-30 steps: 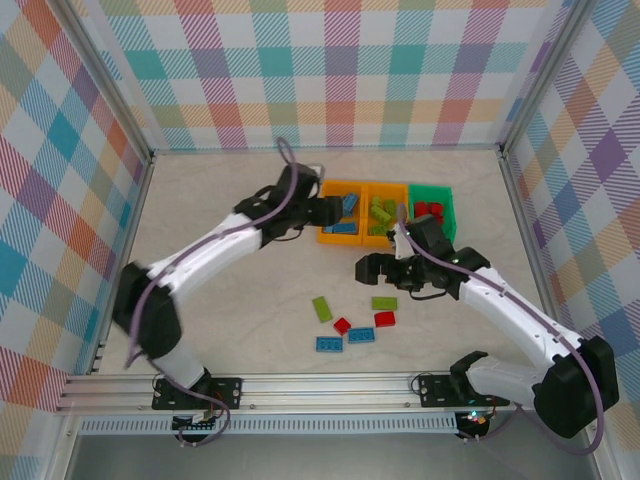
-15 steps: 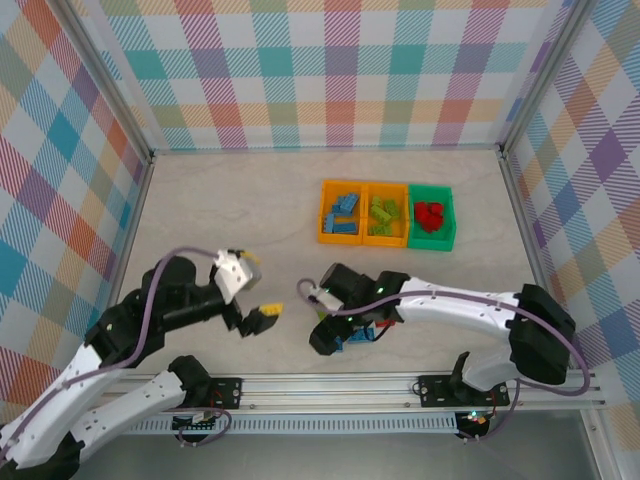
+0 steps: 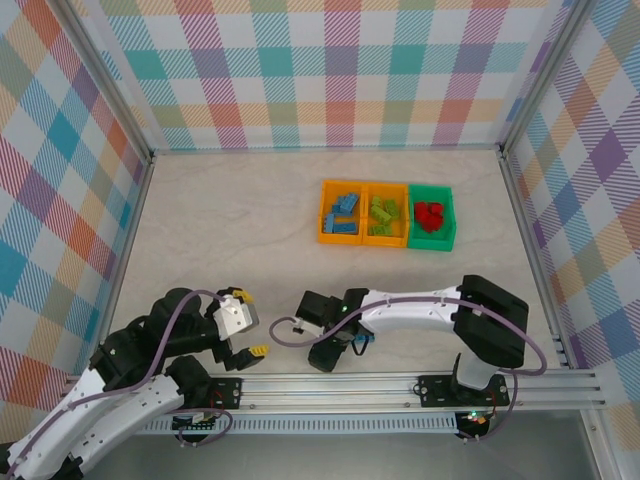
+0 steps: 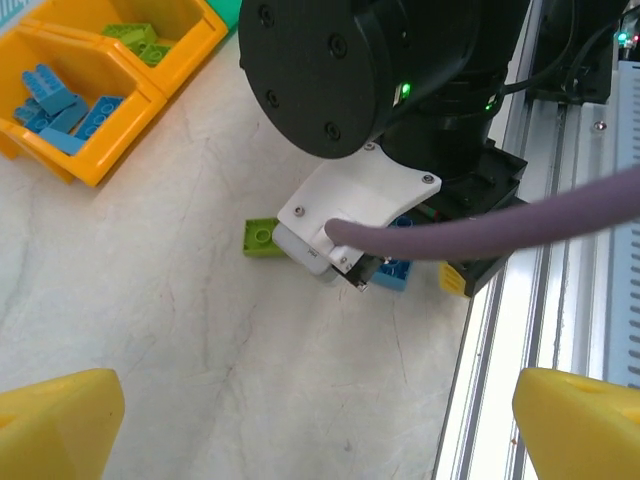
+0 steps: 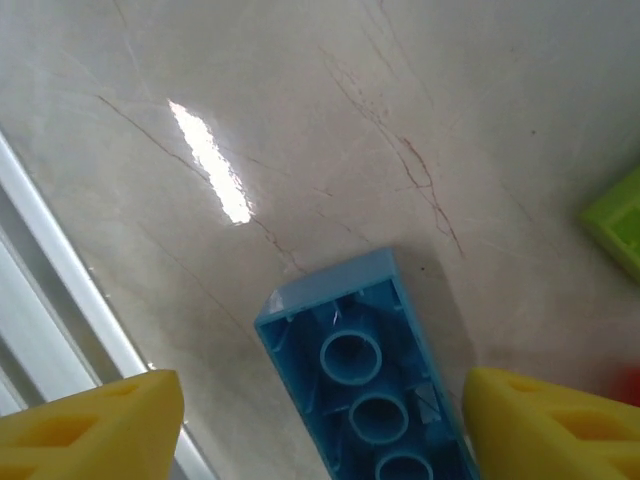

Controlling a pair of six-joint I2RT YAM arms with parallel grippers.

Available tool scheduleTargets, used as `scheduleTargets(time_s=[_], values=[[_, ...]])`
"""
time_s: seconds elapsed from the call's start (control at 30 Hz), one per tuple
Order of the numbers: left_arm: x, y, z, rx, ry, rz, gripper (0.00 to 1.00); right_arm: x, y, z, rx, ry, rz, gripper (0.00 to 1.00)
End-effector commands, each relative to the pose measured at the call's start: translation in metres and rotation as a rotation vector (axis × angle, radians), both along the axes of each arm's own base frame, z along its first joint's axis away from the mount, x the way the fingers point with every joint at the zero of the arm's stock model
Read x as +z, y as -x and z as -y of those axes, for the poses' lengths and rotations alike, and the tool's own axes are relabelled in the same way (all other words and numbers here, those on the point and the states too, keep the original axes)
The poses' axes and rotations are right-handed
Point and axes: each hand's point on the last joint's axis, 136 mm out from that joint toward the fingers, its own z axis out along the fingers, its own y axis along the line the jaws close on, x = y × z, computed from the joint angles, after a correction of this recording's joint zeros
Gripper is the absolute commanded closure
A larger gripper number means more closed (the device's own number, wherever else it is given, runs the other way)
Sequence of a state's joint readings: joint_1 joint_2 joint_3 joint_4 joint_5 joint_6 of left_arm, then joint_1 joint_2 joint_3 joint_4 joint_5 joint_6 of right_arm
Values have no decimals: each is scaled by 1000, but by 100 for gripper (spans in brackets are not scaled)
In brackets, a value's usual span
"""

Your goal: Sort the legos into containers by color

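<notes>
Straddling an upturned blue lego [image 5: 352, 362] on the bench [image 5: 300, 120] with right claw [image 5: 322, 422] parted, not gripping; holding left claw [image 4: 320, 425] wide, empty.

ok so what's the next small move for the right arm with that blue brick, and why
Probably close the right gripper on the blue brick. In the right wrist view it lies underside up on the table between the yellow fingers, with a gap on each side, so nothing is gripped yet. Once held, it belongs in the orange bin with the blue legos.
</notes>
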State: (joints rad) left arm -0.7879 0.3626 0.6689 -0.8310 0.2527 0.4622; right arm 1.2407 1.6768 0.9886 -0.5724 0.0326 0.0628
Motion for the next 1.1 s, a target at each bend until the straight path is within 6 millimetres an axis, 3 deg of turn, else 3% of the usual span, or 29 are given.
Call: scheduleTargets(time_s=[0.0,0.13,0.23,0.33,0.4,0.47,0.53,0.6,0.67,0.77,0.87,0.97,1.07], values=[[8,-3,6,-18,45,53,0,-4,-5,0,25,38,41,39],[4,-4,8,-18,51,55,0,-12,-10,7,8,86,71,59],[5,-4,9,-16,58,51,0,-5,-11,5,-2,57,81,69],[10,-4,9,-12,77,51,0,17,-20,-1,-50,-36,108,73],[19,-5,11,1,111,50,0,45,-32,-5,-126,-163,96,73],[31,-11,13,45,162,39,0,81,-56,-7,-230,-326,96,73],[46,-23,15,127,240,10,0,120,-97,2,-377,-488,151,74],[55,-35,19,199,303,-26,0,148,-143,19,-526,-593,233,74],[56,-45,20,253,316,-51,0,165,-180,31,-628,-623,309,74],[41,-60,16,342,245,-75,0,167,-237,48,-764,-541,421,75],[30,-58,14,341,152,-113,0,150,-286,59,-855,-442,435,76],[25,-54,13,324,142,-115,0,133,-318,60,-899,-401,416,74],[25,-51,10,310,169,-86,0,124,-339,53,-911,-395,410,65]])
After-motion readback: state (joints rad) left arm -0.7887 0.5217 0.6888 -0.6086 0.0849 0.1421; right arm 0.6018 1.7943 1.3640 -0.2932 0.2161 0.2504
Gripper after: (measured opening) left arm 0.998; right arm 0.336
